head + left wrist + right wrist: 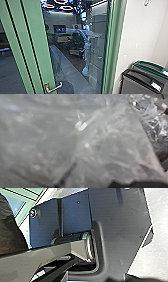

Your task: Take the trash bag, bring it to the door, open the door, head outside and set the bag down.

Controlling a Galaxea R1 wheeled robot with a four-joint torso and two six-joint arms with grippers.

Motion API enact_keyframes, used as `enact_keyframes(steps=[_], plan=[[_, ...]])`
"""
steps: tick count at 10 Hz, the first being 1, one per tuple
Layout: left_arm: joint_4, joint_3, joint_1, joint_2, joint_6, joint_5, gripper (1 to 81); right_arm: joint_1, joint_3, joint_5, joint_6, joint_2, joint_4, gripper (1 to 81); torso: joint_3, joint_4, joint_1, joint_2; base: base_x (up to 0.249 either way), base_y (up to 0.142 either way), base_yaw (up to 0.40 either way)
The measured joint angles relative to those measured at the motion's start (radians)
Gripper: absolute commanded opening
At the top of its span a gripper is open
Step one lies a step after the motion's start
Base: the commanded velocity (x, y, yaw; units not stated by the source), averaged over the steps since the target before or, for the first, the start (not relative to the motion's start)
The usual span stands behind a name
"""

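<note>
**Trash bag close at the left wrist, green-framed glass ahead**

The translucent trash bag (pixel 107 146) is right in front of the left wrist camera, its thin plastic creased and catching the light. A small white patch (pixel 81 126) shows on it, and crumpled, silvery material (pixel 153 121) lies beside its smoother expanse. Whether the left gripper is spread, pressed together or pinching the bag cannot be told; the same goes for the right gripper.

Ahead of the robot stands a green frame (pixel 37 42) around dark glass (pixel 67 60), with a metal lever handle (pixel 55 87) low on the near upright. In the glass are glowing ring lights (pixel 67 8), a small screen (pixel 59 28) and a pale-topped bench (pixel 63 39) — whether seen through it or mirrored in it is unclear.

To the right of the frame is a white wall (pixel 140 32). Near its foot stands a grey bin (pixel 135 86) with a black rim and a white label (pixel 156 86); a bin with a green rim (pixel 147 65) is just beyond it, on the far side. The right wrist view also catches part of the green framing.
</note>
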Motion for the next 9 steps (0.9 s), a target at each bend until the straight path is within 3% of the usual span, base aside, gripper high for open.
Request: enact_keyframes(steps=[9], plan=[[0.000,0.000,0.002,0.000,0.000,-0.003,1.0,-0.003,-0.001,0.000,0.000,0.003,-0.001,81.1,0.000,0.000,0.000,0.000,0.000,0.000,0.000]])
